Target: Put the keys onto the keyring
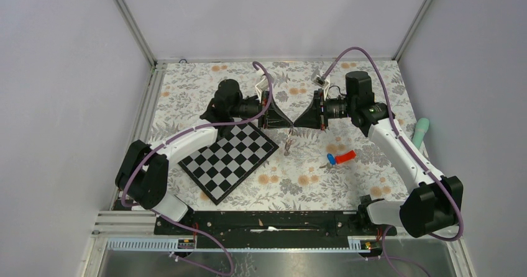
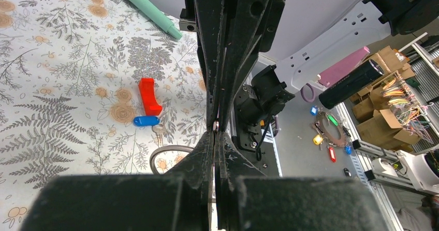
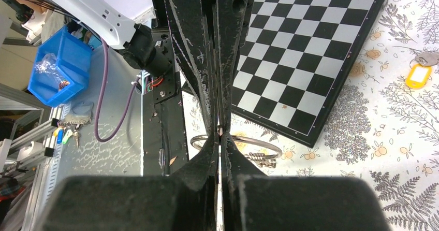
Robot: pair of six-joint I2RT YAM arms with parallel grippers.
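Observation:
The keyring, a thin silver ring with a small wound clasp, hangs above the table between both grippers. My left gripper and right gripper meet tip to tip, and each is shut on the ring's upper edge. The ring shows beside my left gripper in the left wrist view. It passes through my right gripper in the right wrist view. The blue-capped key lies on the floral cloth. The yellow-headed key lies beyond the chessboard.
A chessboard lies tilted at the left. A red block lies next to the blue key. A teal cylinder lies at the right edge. Grey walls enclose the table.

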